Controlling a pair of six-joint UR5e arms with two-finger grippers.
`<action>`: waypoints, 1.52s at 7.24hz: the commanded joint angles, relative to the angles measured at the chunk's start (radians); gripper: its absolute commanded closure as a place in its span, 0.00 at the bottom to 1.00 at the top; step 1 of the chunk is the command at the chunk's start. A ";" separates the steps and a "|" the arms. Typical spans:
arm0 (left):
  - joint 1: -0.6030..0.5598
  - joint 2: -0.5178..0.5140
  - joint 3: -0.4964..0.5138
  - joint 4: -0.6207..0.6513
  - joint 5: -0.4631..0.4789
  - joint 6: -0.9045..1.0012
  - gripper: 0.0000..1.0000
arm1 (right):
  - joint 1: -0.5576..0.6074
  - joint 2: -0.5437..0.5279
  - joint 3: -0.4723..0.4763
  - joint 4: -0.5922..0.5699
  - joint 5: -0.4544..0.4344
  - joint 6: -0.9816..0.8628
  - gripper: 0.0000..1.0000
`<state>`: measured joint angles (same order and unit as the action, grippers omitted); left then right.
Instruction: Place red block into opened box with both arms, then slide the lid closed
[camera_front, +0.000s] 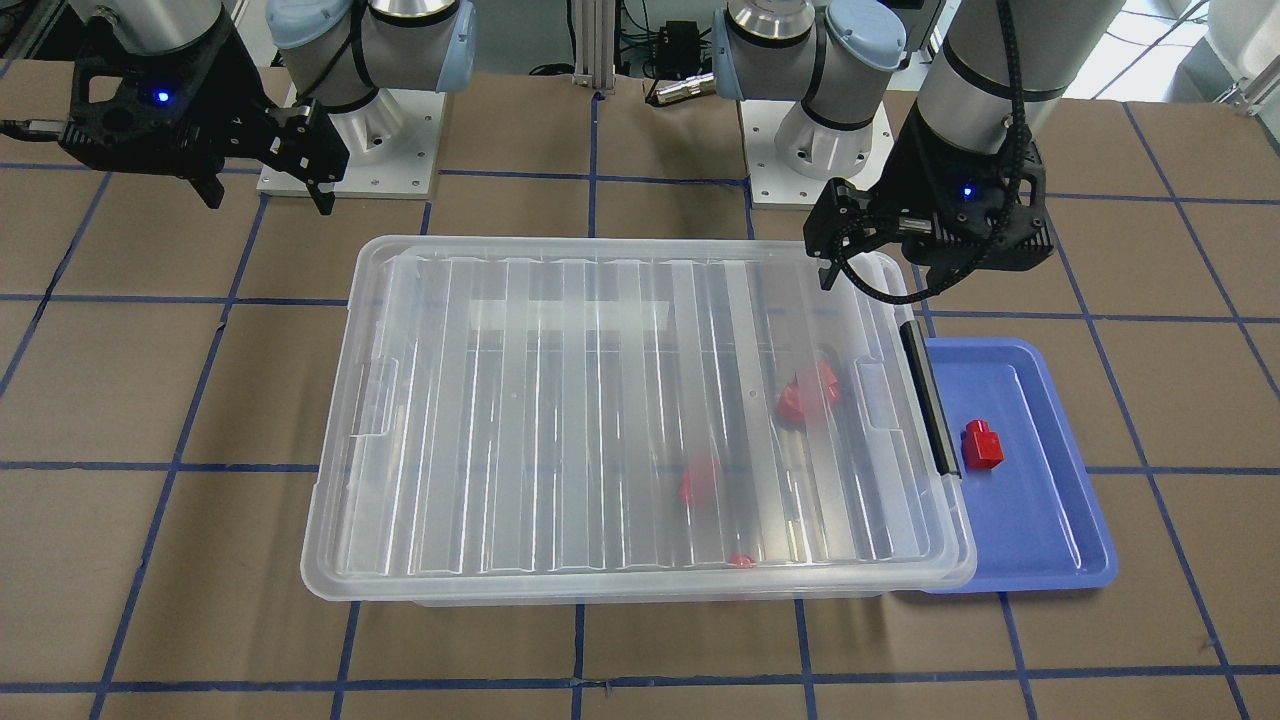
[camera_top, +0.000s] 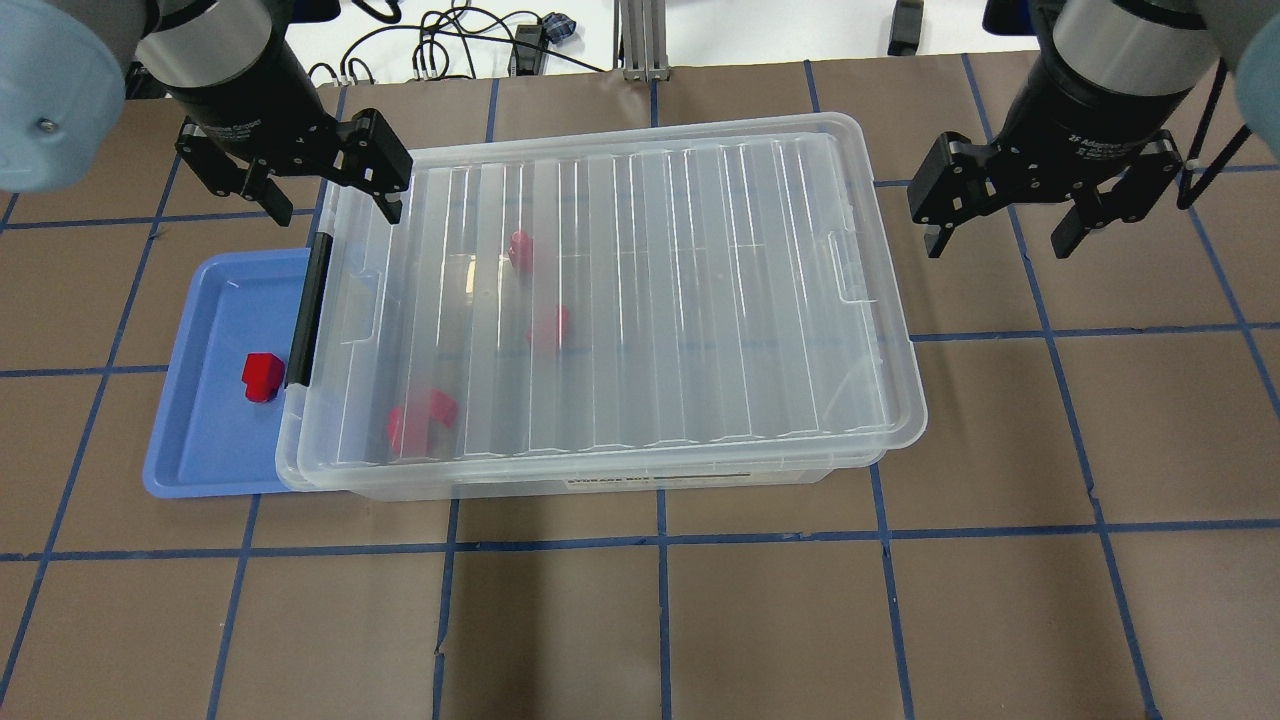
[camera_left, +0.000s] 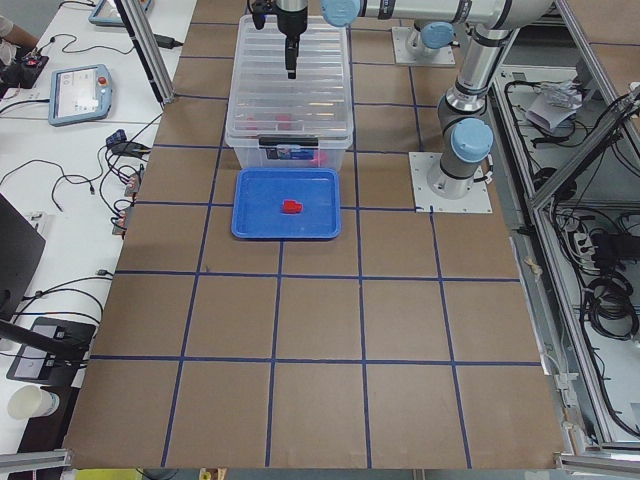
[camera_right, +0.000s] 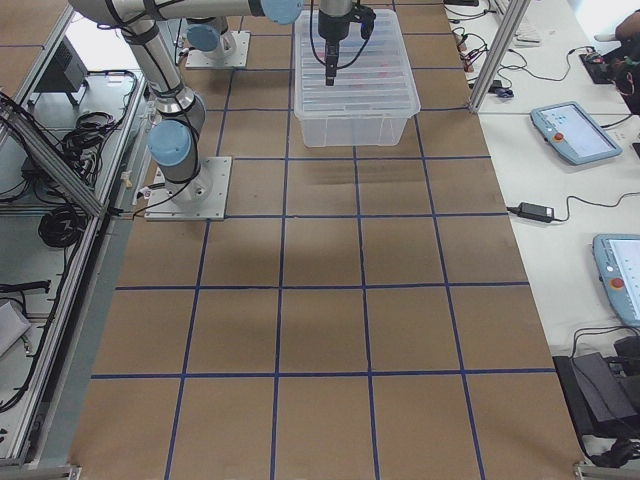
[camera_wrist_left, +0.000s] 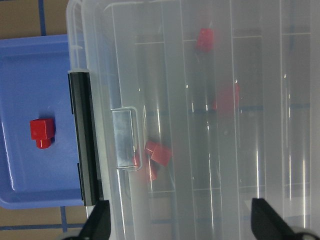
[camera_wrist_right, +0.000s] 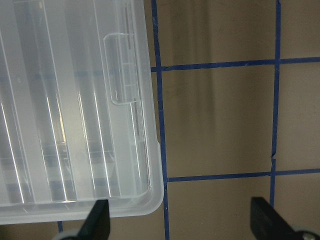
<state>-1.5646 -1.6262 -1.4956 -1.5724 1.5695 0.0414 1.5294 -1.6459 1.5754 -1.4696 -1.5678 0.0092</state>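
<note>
place: robotics lab | evidence: teach pendants (camera_right: 570, 132), cables (camera_left: 610, 300), aluminium frame (camera_right: 497, 55)

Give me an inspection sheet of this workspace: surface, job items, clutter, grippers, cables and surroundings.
Surface: brown table marked with a blue tape grid.
Job's things: lid lies over the box; several red blocks show through it; one red block sits outside, on the blue tray.
Clutter: nothing seen.
Grippers: left gripper open, empty, above the box corner by the black bar; right gripper open, empty, above bare table past the opposite short end.
Cables: loose leads beyond the table's far edge.
Surroundings: teach pendant and paper cup on the side bench.
</note>
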 joint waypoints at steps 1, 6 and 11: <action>0.000 0.000 0.002 0.000 -0.002 0.000 0.00 | -0.001 0.001 0.000 0.002 0.000 -0.002 0.00; 0.002 -0.006 0.002 0.000 -0.009 0.000 0.00 | -0.009 0.018 0.020 -0.038 0.006 -0.014 0.00; 0.034 0.008 0.025 -0.020 -0.005 0.005 0.00 | -0.008 0.202 0.052 -0.226 0.006 -0.003 0.00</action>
<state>-1.5462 -1.6302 -1.4731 -1.5813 1.5608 0.0443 1.5205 -1.5046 1.6270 -1.6053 -1.5584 -0.0008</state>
